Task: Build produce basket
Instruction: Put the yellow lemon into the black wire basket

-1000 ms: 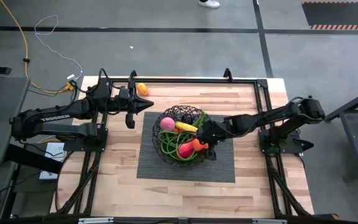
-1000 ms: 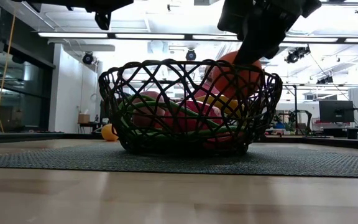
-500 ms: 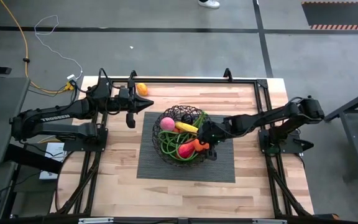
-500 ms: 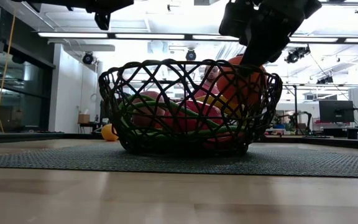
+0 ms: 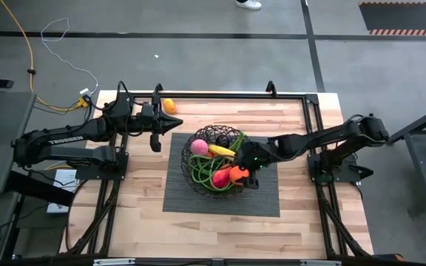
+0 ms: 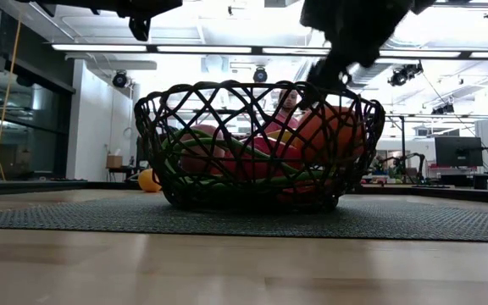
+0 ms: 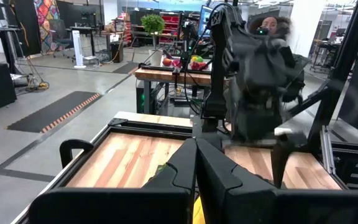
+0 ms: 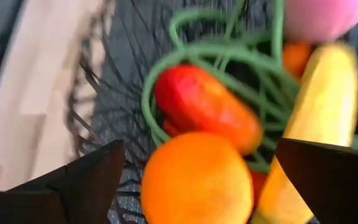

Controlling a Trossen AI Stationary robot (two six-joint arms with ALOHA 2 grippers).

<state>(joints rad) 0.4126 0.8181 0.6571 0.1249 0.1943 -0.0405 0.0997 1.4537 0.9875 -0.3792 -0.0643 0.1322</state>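
Wooden tabletop (image 5: pixel 139 188) is seen carrying a mat with the basket (image 5: pixel 198 177); an orange (image 5: pixel 237 174) lies inside beneath the right gripper (image 5: pixel 248 167), jaws spread. Left gripper (image 5: pixel 170 126) is parked aside, jaws closed.

A: The round black wire-mesh basket (image 6: pixel 257 144) is screening its load at table height; the long green beans (image 6: pixel 227 157) are showing only through the gaps.

B: And the small orange ball (image 6: pixel 149 180) behind is sitting half hidden by the basket's wall.

A: The right wrist view is smearing the yellow banana (image 8: pixel 319 118).
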